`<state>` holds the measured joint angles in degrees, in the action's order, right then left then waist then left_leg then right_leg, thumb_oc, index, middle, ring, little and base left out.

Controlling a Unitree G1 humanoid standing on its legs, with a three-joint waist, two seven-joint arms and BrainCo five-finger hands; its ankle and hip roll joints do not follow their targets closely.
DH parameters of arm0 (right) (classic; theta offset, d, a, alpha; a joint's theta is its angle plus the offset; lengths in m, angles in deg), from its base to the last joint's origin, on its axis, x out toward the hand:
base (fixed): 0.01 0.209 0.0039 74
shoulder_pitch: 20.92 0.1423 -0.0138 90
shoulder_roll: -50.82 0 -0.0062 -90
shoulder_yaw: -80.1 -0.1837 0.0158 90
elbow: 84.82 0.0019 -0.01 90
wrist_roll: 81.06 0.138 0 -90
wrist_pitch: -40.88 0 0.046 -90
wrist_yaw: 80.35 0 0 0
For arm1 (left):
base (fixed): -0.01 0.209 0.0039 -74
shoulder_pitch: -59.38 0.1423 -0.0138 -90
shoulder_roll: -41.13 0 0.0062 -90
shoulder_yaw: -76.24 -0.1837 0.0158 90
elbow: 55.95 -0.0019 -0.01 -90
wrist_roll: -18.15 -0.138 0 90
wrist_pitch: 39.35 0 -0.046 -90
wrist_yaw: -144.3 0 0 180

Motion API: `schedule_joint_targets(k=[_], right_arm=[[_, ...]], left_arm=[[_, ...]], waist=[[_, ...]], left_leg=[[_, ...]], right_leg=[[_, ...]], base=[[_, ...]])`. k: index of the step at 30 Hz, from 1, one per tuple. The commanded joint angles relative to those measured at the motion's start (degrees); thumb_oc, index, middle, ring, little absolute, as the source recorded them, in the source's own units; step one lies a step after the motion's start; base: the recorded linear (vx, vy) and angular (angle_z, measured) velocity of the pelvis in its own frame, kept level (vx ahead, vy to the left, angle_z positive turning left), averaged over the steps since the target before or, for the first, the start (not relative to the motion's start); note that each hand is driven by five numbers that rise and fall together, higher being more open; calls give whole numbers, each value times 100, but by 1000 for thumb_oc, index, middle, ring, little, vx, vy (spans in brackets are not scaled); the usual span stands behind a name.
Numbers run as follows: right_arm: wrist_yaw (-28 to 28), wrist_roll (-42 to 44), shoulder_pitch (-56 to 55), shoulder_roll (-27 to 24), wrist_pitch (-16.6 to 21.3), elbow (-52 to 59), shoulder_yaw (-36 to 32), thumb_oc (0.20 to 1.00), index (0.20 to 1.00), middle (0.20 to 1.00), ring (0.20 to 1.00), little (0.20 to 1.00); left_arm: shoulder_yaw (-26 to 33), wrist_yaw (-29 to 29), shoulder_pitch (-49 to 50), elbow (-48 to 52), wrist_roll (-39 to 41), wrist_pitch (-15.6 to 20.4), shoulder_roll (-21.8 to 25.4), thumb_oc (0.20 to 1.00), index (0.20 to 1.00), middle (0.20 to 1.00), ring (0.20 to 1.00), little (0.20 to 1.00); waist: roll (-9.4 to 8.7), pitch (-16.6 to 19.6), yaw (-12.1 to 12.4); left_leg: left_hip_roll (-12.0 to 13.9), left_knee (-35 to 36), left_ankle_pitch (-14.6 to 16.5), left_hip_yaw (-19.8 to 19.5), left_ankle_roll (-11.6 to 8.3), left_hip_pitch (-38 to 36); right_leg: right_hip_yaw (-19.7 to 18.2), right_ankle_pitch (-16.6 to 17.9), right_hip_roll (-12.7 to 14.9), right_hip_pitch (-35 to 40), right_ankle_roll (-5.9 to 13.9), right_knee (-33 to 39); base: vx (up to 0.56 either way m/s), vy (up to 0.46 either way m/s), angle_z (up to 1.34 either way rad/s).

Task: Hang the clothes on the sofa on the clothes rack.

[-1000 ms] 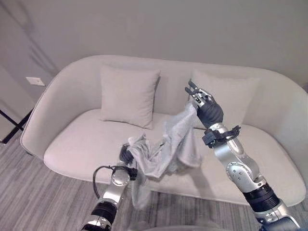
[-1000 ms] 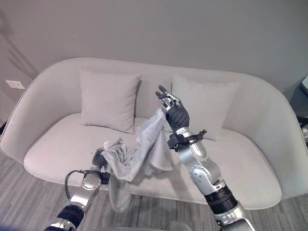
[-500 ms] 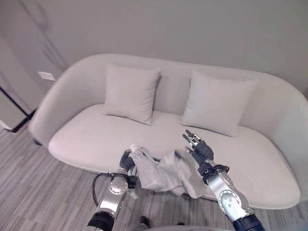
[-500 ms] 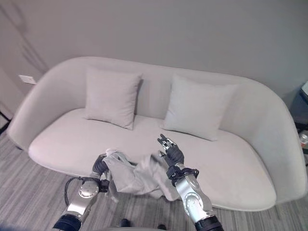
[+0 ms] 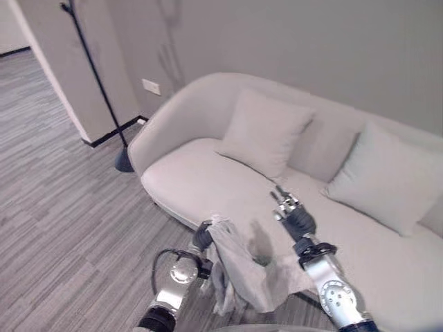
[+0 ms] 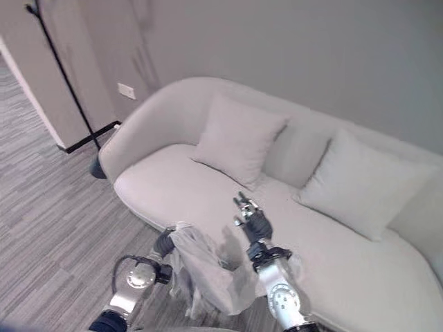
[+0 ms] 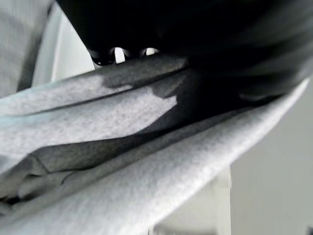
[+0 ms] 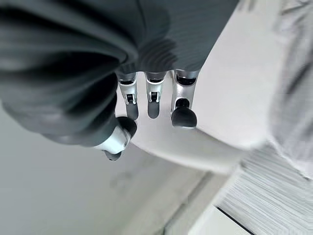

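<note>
- Grey garment (image 5: pixel 242 266) is off the sofa (image 5: pixel 208 173), hanging low in front of me, bunched, draped from my left hand across to my right forearm.
- My left hand (image 5: pixel 202 237) is clenched on its top corner; the cloth crosses right under that hand in the left wrist view.
- My right hand (image 5: pixel 294 218) is raised beside the cloth, fingers relaxed, grasping nothing.
- Clothes rack (image 5: pixel 97 83) stands well apart, far to my left past the sofa end; left hand is nearer, so I'd carry leftward.
</note>
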<state>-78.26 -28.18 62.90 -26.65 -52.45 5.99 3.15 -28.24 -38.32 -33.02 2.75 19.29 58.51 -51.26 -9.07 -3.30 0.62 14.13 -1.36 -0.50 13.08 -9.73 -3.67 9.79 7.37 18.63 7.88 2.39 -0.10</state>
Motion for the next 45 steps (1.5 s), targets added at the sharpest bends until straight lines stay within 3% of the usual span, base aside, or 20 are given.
schedule_joint_targets(k=[1,2,3,4,8,10,11,14,18,23,26,29,33,34,36,37,38,39,41,45], right_arm=[[179,-353,401,-359,134,302,-308,200,200,200,200,200],[178,-716,507,-365,84,179,-408,200,200,200,200,200],[149,-1660,647,-546,117,-4,-775,351,351,351,351,351],[119,-2006,722,-609,226,-105,-877,1000,1000,1000,1000,1000],[-14,-2834,630,-884,445,-308,-1144,1000,1000,1000,1000,1000],[-109,-3715,418,-1521,638,-193,-1395,1000,1000,1000,1000,1000],[-109,-3717,414,-1526,638,-191,-1393,1000,1000,1000,1000,1000],[-207,-3893,179,-1631,685,-276,-1540,1000,1000,1000,1000,1000],[-179,-3899,122,-1644,672,-503,-1461,1000,1000,1000,1000,1000],[62,-4207,354,-1871,661,-823,-785,1000,1000,1000,1000,1000],[32,-5025,644,-2217,800,-1197,-290,1000,1000,1000,1000,1000],[-33,-5460,772,-2467,878,-1654,13,1000,1000,1000,1000,1000],[-64,-5698,1326,-2590,993,-2756,694,1000,1000,1000,1000,1000],[-62,-5809,1392,-2642,1030,-2949,785,1000,1000,1000,1000,1000],[-67,-6120,1462,-2922,1161,-3026,985,1000,1000,1000,1000,1000],[-90,-6204,1494,-3031,1208,-3082,1087,1000,1000,1000,1000,1000],[-93,-6204,1506,-3027,1212,-3089,1092,1000,1000,1000,1000,1000],[-149,-6240,1475,-3102,1224,-3172,1119,1000,1000,1000,1000,1000],[-290,-6285,1561,-3133,1298,-3196,1021,1000,1000,1000,1000,1000],[-607,-6406,1970,-2984,1381,-3255,1017,1000,1000,1000,1000,1000]], left_arm=[[-170,14,-581,657,73,467,-13,200,200,200,200,200],[-170,-24,-695,747,68,458,113,200,200,200,200,200],[18,-148,-758,1037,53,452,378,200,200,200,200,200],[89,-190,-780,1211,-28,478,509,200,200,200,200,200],[147,-327,-897,1678,-411,625,699,200,200,200,200,200],[132,-584,-1199,1929,-734,647,900,200,200,200,200,200],[135,-584,-1194,1933,-737,644,894,200,200,200,200,200],[116,-679,-1390,2090,-848,625,884,200,200,200,200,200],[46,-771,-1655,2061,-907,580,889,200,200,200,200,200],[25,-1006,-2165,2195,-1163,476,1154,200,200,200,200,200],[77,-1142,-2522,2428,-1389,454,1258,200,200,200,200,200],[145,-1259,-2746,2593,-1546,407,1308,200,200,200,200,200],[415,-1443,-3182,3056,-1576,428,1274,200,200,200,200,200],[479,-1499,-3281,3210,-1645,384,1373,200,200,200,200,200],[593,-1568,-3419,3448,-1683,341,1500,200,200,200,200,200],[683,-1628,-3533,3417,-1667,309,1468,200,200,200,200,200],[686,-1630,-3539,3413,-1666,310,1474,200,200,200,200,200],[707,-1617,-3597,3398,-1605,291,1455,200,200,200,200,200],[796,-1640,-3803,3424,-1578,303,1322,200,200,200,200,200],[774,-1607,-4126,3608,-1525,331,1038,200,200,200,200,200]], waist=[[416,183,-48],[464,87,-73],[666,-54,-125],[754,-70,-147],[901,-150,-341],[987,-215,-698],[994,-218,-717],[1018,-420,-1192],[873,-595,-1472],[646,-760,-1628],[709,-756,-1635],[866,-555,-1697],[1077,-225,-1690],[1063,-154,-1693],[612,-122,-1524],[484,-104,-1597],[480,-115,-1606],[388,-140,-1590],[417,-234,-1504],[601,-153,-1413]], left_leg=[[598,349,-511,-188,74,-97],[413,425,-487,-69,110,-226],[121,562,-377,118,226,-533],[-10,615,-330,151,282,-606],[-494,636,-40,-47,390,-629],[-1082,636,134,-263,459,-551],[-1077,636,143,-282,454,-557],[-1398,636,209,-693,562,-798],[-1573,636,301,-1027,670,-1099],[-1774,636,303,-1327,752,-1581],[-1870,636,140,-1228,751,-1760],[-1846,636,-130,-1160,756,-1848],[-1600,-70,-455,-619,485,-1821],[-1404,-447,-431,-324,381,-1752],[-1040,-2334,-271,178,117,-995],[-329,-2879,-59,575,28,-807],[-320,-2927,-48,568,34,-778],[154,-3201,6,765,43,-656],[378,-2894,-9,719,36,-437],[10,-901,-154,514,32,-172]], right_leg=[[-36,-64,632,481,21,160],[20,-58,802,474,-16,-1],[338,-113,1041,432,-69,-197],[457,-140,1041,408,-102,-270],[-9,-201,407,267,-82,-655],[-315,-320,-795,-227,-71,-767],[-296,-344,-796,-223,-73,-793],[-793,-311,-1660,-1068,-184,-670],[-1055,-210,-2103,-1704,-244,-267],[-513,-147,-2650,-2294,-272,-99],[-36,-183,-2705,-2133,-290,-283],[-185,-137,-2805,-1913,-306,-209],[-56,-66,-2390,-1383,-241,-70],[23,-25,-2247,-1228,-198,49],[110,3,-1536,-792,-89,301],[203,24,-1396,-613,-33,423],[207,40,-1396,-615,-36,429],[254,-11,-1255,-389,11,475],[315,-19,-1163,-85,48,510],[103,-100,-1253,136,56,510]], base=[[291,928,17],[422,1406,32],[214,912,15],[193,874,-2],[104,536,2],[174,598,88],[170,401,109],[184,291,127],[242,209,87],[277,114,68],[223,71,2],[379,89,3],[425,79,17],[498,51,5],[488,0,45],[270,-29,63],[297,-17,66],[319,39,71],[338,68,55],[210,130,-1]])
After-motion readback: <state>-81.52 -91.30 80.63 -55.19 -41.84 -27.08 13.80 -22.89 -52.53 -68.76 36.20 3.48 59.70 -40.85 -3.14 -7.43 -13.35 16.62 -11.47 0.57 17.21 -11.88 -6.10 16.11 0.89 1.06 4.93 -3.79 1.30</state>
